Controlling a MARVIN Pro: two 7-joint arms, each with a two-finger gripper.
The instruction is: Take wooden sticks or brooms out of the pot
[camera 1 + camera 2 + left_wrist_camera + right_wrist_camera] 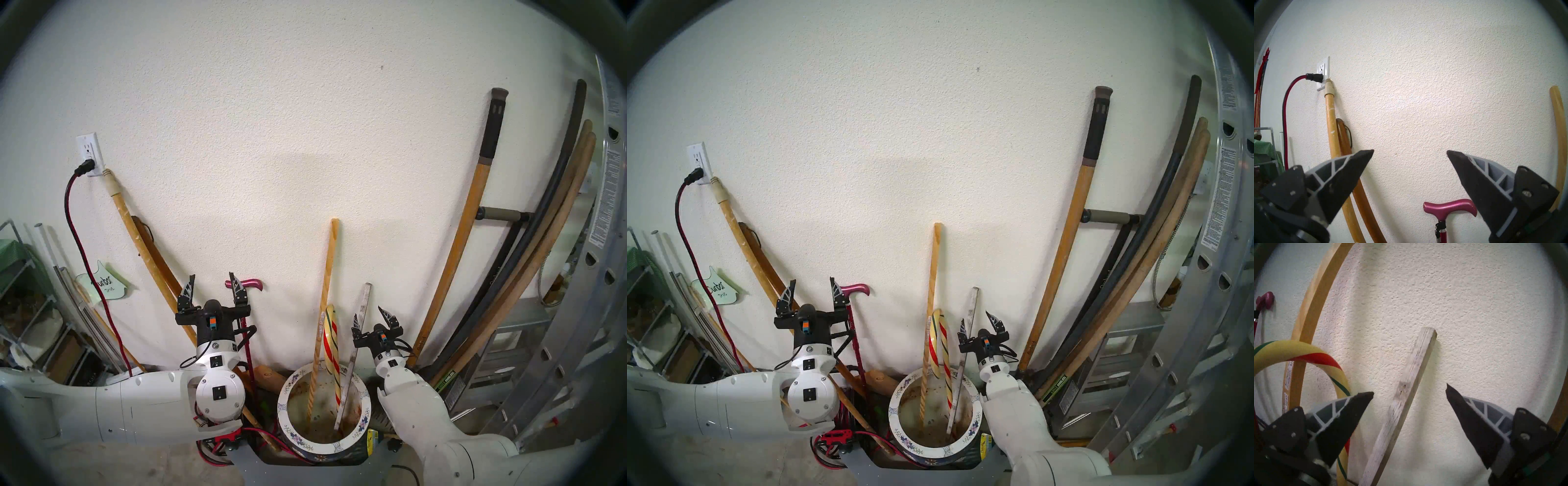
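Note:
The pot, white-rimmed with blue flowers, stands on the floor against the wall, also in the head right view. Three sticks stand in it and lean on the wall: a pale yellow pole, a red-and-green striped hooked cane and a grey-white slat. My right gripper is open above the pot's right rim. In the right wrist view the slat stands between its spread fingers, untouched, with the cane and pole to the left. My left gripper is open and empty, left of the pot.
A magenta walking cane leans just by my left gripper. Orange-brown tool handles lean at the left and right. A metal ladder fills the right side. A red cord hangs from a wall outlet. Shelves stand far left.

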